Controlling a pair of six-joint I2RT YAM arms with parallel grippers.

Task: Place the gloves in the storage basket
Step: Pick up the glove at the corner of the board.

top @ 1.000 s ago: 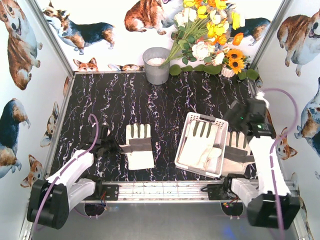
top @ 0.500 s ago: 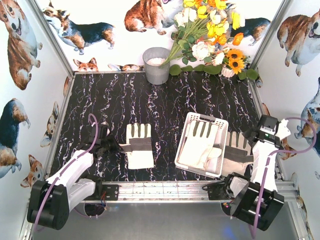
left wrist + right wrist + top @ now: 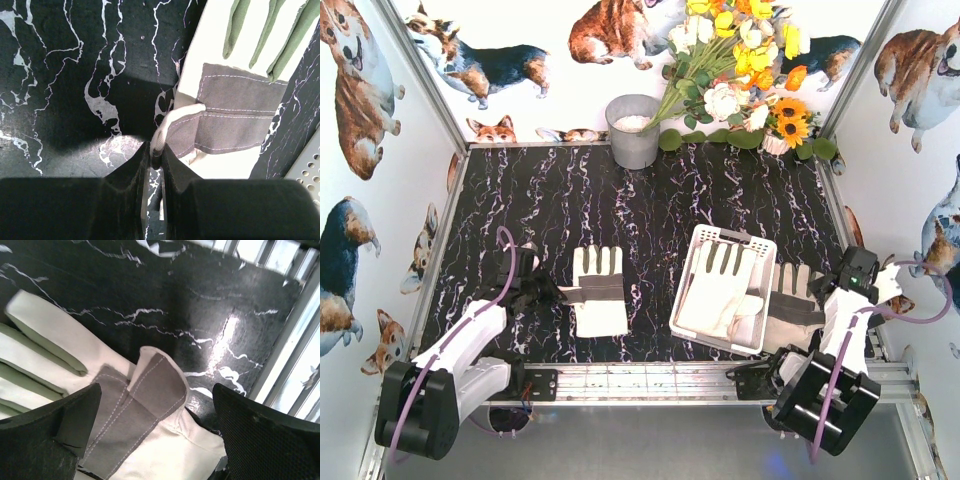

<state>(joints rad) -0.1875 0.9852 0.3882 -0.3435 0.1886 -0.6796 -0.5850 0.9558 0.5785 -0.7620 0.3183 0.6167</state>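
Right fingers (image 3: 260, 440) now lower, wide apart, glove (image 3: 135, 405) between them.

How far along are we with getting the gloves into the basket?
Done: at least one cream-white fabric glove lies in the white perforated plastic basket. In hand: the left gripper pinches an edge of the glove left of the basket. Left: that one, plus the glove right of the basket, under the open right gripper.

Corgi-print walls (image 3: 560, 95), black marble tabletop (image 3: 570, 200)
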